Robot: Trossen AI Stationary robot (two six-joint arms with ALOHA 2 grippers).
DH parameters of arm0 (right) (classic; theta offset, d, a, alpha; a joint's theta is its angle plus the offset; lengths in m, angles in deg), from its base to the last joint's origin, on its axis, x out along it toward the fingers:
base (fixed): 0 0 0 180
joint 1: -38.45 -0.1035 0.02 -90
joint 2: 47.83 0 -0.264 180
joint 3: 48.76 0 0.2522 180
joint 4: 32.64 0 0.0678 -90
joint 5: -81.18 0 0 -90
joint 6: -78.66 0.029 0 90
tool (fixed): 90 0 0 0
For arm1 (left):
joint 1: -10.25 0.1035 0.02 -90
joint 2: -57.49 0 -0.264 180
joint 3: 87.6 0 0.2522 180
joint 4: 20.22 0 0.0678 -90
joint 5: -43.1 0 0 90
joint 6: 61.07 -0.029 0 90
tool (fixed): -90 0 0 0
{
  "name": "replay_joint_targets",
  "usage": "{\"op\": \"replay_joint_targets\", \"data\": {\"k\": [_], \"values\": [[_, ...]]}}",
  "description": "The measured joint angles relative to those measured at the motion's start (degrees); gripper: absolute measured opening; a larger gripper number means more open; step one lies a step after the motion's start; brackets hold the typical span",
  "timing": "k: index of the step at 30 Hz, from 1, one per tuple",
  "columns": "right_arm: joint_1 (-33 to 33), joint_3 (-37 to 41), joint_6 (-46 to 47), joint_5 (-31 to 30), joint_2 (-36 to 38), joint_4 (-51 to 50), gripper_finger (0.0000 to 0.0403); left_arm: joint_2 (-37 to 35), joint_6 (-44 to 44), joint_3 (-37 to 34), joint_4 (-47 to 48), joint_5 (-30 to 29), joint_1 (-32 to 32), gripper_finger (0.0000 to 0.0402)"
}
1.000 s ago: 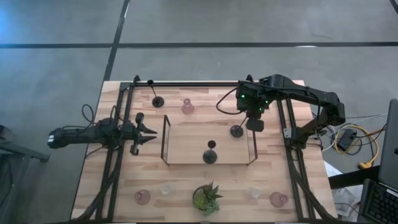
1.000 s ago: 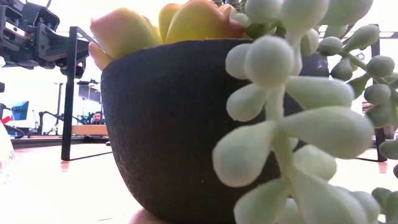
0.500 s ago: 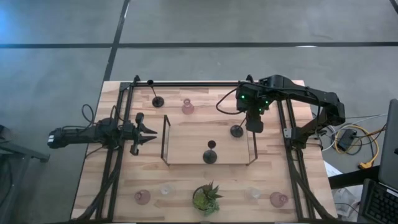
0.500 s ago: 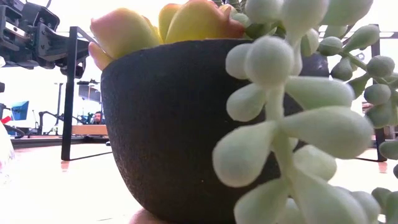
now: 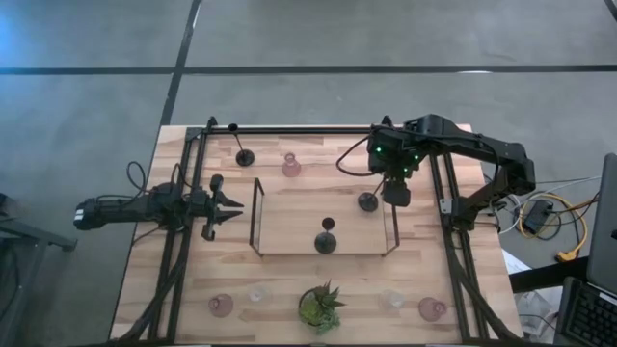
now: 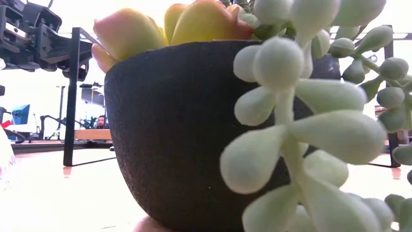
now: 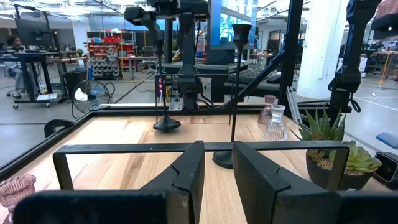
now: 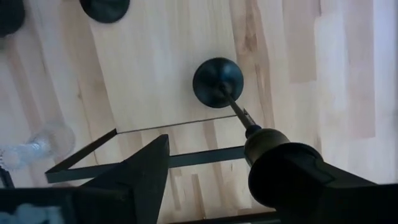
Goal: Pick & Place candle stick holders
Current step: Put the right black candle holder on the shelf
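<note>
Right gripper is hanging over the right end of the wooden tray, fingers standing apart with nothing clamped; in the right wrist view one finger is showing clear of the black holder's stem, and the holder's cup top is sitting close under the camera. That black holder is standing upright on its round base inside the tray, just beside the right wire frame, and looks released.

A second black holder is standing inside the tray near the front rail. So two of eight appear placed.

Still sitting outside the tray: the third black holder and a pink glass holder on the far side; along the near edge, a pink one, a clear one, another clear one and another pink one, flanking the potted plant. Six remain, by my count.

Left gripper is waiting level just outside the tray's left frame, fingers set a narrow gap apart, gripping nothing.

Low view is being blocked by the plant pot; nothing useful there.
</note>
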Motion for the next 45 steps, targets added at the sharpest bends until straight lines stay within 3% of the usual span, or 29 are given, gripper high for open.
{"op": "replay_joint_targets", "data": {"k": [9,21,45], "values": [[-0.62,-4.11,0.42,-0.09,0.1,-0.9,0.0225,0.0,0.0,0.0,0.0,0.0,0.02,0.0088],[-0.62,2.94,1.43,-0.64,0.1,1.02,0.0218,0.0,0.0,0.0,0.0,0.0,0.0,0.0088],[-1.23,2.49,3.01,2.66,-0.19,2.85,0.0219,0.0,0.0,-0.02,0.0,0.0,0.02,0.0088]]}}
